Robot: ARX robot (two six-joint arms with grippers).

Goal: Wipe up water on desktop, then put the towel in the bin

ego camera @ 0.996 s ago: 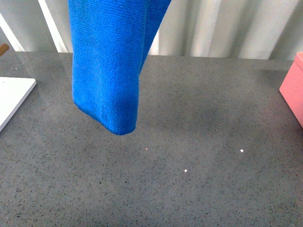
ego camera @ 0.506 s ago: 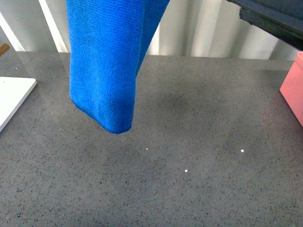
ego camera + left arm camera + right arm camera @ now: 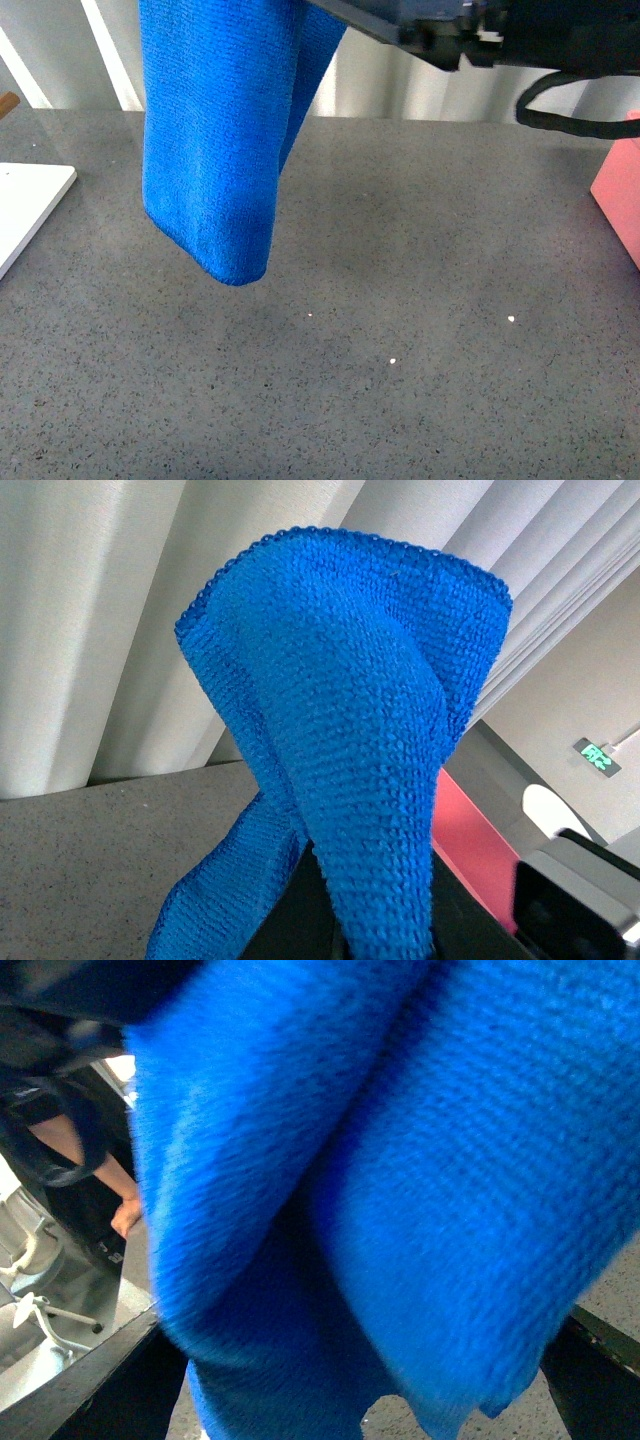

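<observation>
In the front view, the towel (image 3: 215, 150) is being held up in the air, its top running out of sight above. Its folded lower end is hanging clear of the bench (image 3: 420, 400), over the far left part. A white board (image 3: 25, 205) is lying at the left edge of the bench, and a pink bin (image 3: 620, 195) is showing at the right edge. A few small bright specks (image 3: 392, 361) are dotting the middle of the bench, towards the near edge. The dark right arm (image 3: 540, 35) is being held high above the far edge, its front end close beside the upper part of the towel, with a black cable (image 3: 570, 112) looping under it.

In the left wrist view, the towel is being gripped by the left claw (image 3: 300, 920). The claw's dark tip is being seen closed in among the folds, and the hemmed end of the cloth is standing up over it. Pale curtain folds (image 3: 90, 630) are rising behind the far edge of the bench.

In the right wrist view, the middle and upper right of the picture are being filled by blurred blue cloth. The right claw (image 3: 350, 1375) is being held wide, its two dark fingers (image 3: 100, 1380) showing well apart on either side, with the towel hanging between them. Whether the cloth is being touched by them cannot be told.
</observation>
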